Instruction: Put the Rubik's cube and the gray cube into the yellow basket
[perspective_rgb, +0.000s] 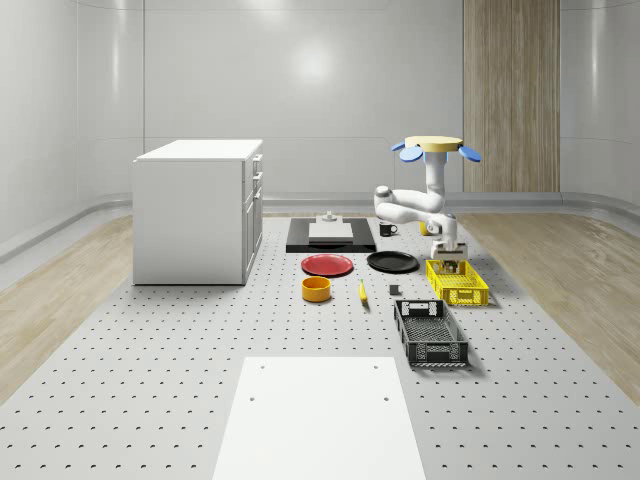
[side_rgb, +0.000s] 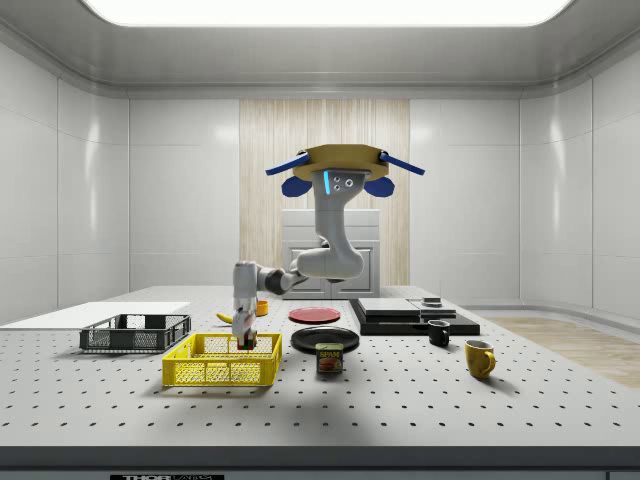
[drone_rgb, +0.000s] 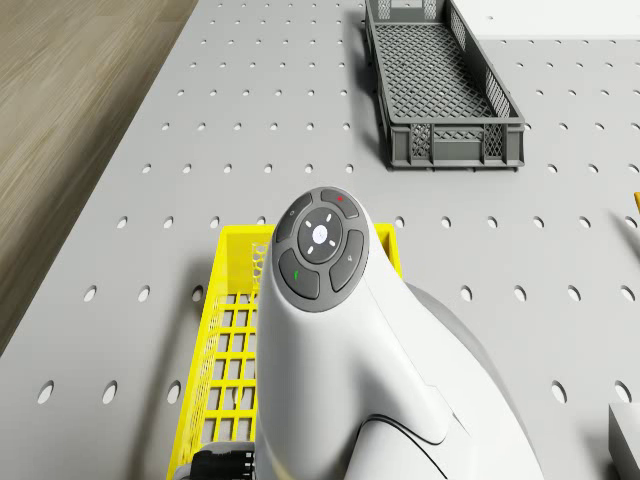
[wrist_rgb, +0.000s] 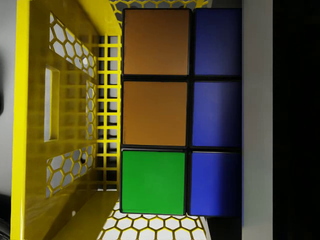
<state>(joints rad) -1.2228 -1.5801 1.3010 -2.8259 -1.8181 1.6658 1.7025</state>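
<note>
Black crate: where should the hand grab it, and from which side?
Take the black crate by a long wall's top rim, mid-length, straight from above: one finger inside, one outside. It sits flat, open-topped, with thin upright mesh walls, likely too wide to span. The hand now holds the Rubik's cube in the yellow basket, the drone hovering nearby.

Rubik's cube (wrist_rgb: 180, 112), orange, green, blue tiles showing, hanging inside yellow basket (wrist_rgb: 65, 120); basket sitting on counter (perspective_rgb: 150, 380), whole-scene view's right.
</note>
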